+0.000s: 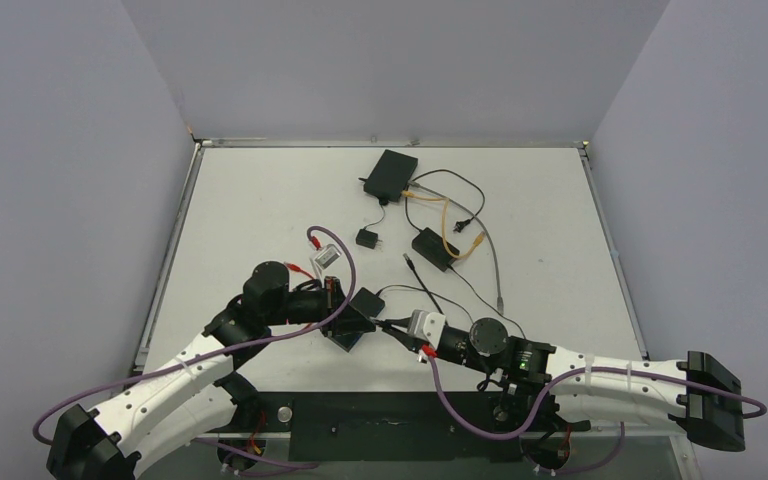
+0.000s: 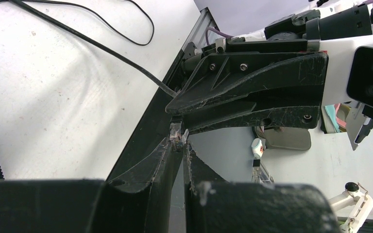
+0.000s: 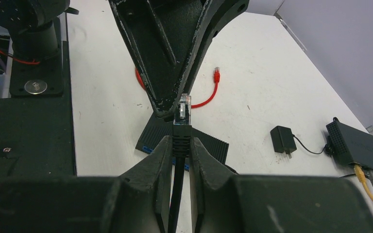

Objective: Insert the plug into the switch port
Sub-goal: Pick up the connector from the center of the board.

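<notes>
Right pincer (image 3: pixel 181 143) is pinching the plug (image 3: pixel 184 106) by its black boot, jaws tight on both sides, while the left pincer (image 2: pixel 178 145) is clamping the clear tip from the opposite side. So we are watching both hold one small part above a ribbed box (image 3: pixel 209 143), well apart from the switch (image 3: pixel 357 145) at the far side. We are worrying about the release: if the left jaws are dragging as they part, the plug could be twisting in the boot grip and arriving crooked at the port. We are also eyeing the cable (image 3: pixel 177 204), whose pull could be tilting the tip, and fingers this close could be knocking together.
</notes>
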Tool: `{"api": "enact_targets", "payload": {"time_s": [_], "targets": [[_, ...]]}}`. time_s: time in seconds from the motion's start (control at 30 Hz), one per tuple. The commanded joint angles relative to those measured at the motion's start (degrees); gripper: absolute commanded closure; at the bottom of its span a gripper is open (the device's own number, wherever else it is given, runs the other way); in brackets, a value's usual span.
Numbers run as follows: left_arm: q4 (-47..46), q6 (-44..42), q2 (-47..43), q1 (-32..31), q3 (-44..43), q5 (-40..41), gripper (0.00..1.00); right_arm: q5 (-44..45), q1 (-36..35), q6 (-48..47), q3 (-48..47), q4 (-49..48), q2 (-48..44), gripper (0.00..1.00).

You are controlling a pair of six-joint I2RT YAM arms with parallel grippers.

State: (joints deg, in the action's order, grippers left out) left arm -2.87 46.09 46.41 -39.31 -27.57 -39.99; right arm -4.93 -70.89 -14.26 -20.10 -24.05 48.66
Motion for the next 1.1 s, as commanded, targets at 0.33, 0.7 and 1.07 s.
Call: {"api": "enact_targets", "payload": {"time_s": [0.33,0.7,1.07], "targets": [[-0.6,0.2,-4.7,0.1,-0.7,4.4,0.57,2.8,0.3,-0.3,-1.7,-0.2,-3.8,1.0],[9.0,-3.1,-8.5,3.0,-2.3,15.2,0.53,21.0,0.3,-6.1,-9.3,13.3,-14.7,1.0],[10.9,-3.5,-7.6,7.4,-0.8,16.2,0.52,42.9,-1.8,-11.5,-19.0,27.2,-20.3,1.0]]}}
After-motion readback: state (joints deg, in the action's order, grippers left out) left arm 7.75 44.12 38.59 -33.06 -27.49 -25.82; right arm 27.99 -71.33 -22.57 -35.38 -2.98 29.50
